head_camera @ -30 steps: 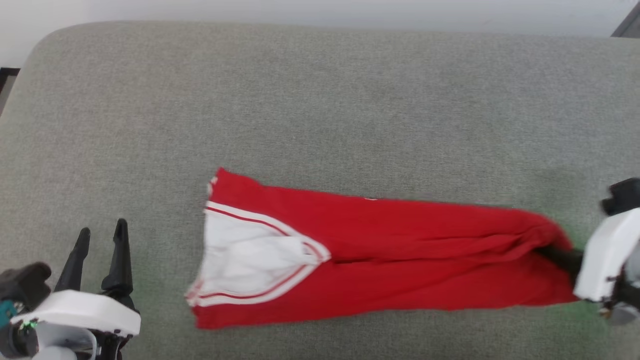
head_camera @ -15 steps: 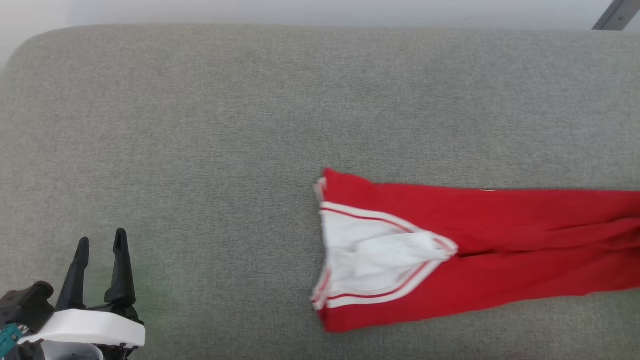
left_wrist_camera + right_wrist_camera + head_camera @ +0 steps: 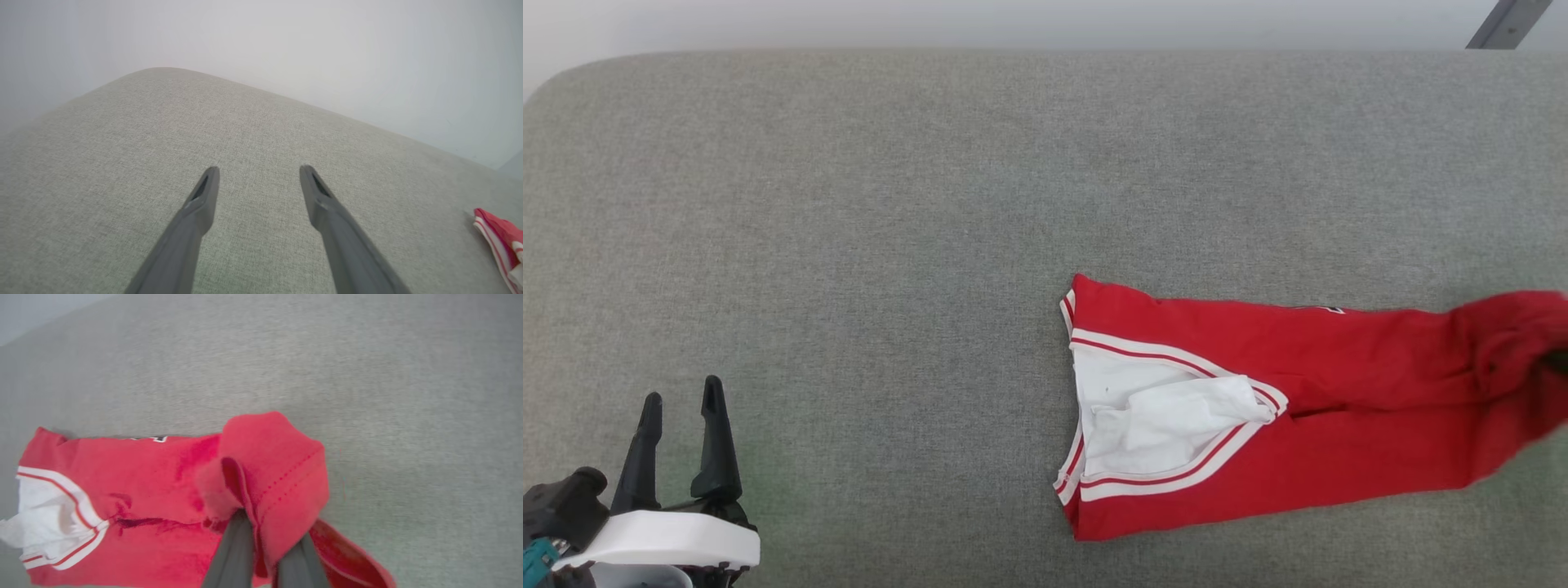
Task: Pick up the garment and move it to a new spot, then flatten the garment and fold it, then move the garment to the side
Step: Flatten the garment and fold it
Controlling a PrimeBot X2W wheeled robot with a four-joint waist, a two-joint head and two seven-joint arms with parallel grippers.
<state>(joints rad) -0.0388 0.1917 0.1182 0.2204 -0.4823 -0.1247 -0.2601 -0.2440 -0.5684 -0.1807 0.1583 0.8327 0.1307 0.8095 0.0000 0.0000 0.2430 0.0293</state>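
The garment (image 3: 1282, 474) is lying on the right half of the tabletop (image 3: 849, 204), its right end bunching in the right claw (image 3: 265, 549); the left claw (image 3: 682, 390) is hovering front left.

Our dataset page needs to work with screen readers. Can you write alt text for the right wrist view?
The right gripper is shut on a bunched end of a red jersey lying on a grey upholstered surface. The rest of the jersey stretches away to the left, ending in a white panel with red-and-white striped trim.

surface: grey fabric cushion (image 3: 849, 245) | behind: pale wall (image 3: 1013, 20) | top-right corner: grey bar (image 3: 1507, 20)
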